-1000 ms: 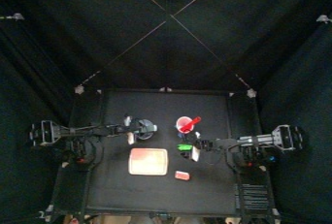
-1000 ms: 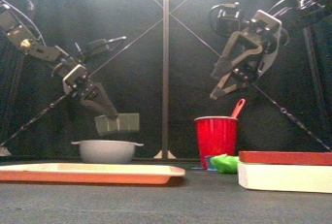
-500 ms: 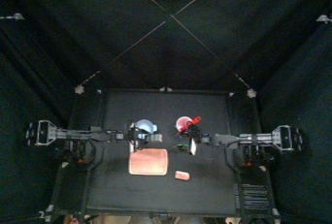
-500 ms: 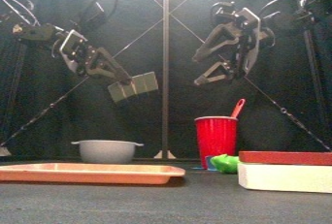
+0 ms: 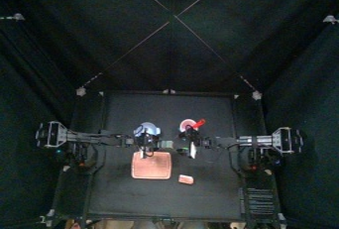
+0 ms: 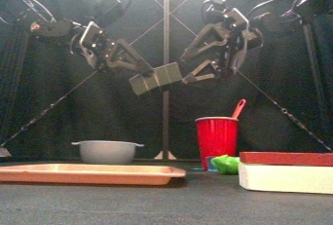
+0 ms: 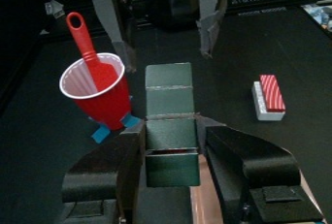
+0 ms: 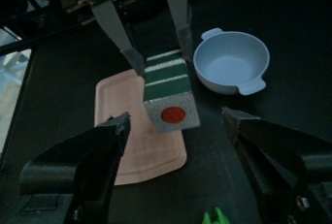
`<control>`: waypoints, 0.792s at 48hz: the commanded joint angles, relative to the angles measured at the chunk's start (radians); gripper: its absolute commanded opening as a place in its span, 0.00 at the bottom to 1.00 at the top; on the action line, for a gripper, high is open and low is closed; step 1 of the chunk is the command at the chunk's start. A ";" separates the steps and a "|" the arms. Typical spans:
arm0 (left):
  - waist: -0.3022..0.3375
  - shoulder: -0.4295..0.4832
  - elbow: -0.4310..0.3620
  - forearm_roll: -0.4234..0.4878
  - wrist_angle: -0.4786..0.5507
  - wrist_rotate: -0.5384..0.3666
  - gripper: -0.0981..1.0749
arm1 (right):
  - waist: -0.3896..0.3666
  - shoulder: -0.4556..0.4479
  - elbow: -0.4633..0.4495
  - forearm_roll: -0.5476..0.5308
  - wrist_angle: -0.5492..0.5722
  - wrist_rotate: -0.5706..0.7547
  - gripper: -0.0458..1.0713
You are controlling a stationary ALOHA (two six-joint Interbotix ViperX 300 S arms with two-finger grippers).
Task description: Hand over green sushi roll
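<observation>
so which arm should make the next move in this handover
Right. The left claw grips the green striped block in mid-air, and the right claw is open with its jaws just short of the block's free end, so it likely needs to move forward over the end, then close.

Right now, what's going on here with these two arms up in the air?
The left gripper holds a dark green block with a red dot on one end, high above the table. The right gripper faces the block's free end with its jaws wide open, not gripping it. It looks like a handover about to happen. A small bright green piece lies on the table beside the red cup, untouched.
</observation>
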 commanded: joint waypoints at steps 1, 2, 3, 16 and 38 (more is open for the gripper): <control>0.000 0.021 -0.049 -0.003 -0.014 -0.002 0.68 | -0.003 -0.003 -0.032 -0.011 -0.011 0.002 0.98; -0.002 0.026 -0.054 -0.003 -0.012 -0.002 0.68 | -0.003 0.002 -0.034 -0.011 -0.011 0.002 0.98; -0.002 0.032 -0.057 -0.003 -0.014 -0.002 0.68 | -0.003 0.005 -0.035 -0.009 -0.011 0.002 0.98; -0.008 0.086 -0.109 -0.006 -0.020 -0.003 0.68 | 0.003 0.046 -0.051 -0.014 -0.011 0.000 0.98; -0.008 0.104 -0.117 -0.032 -0.044 -0.002 0.68 | 0.006 0.066 -0.054 -0.041 0.003 0.000 0.92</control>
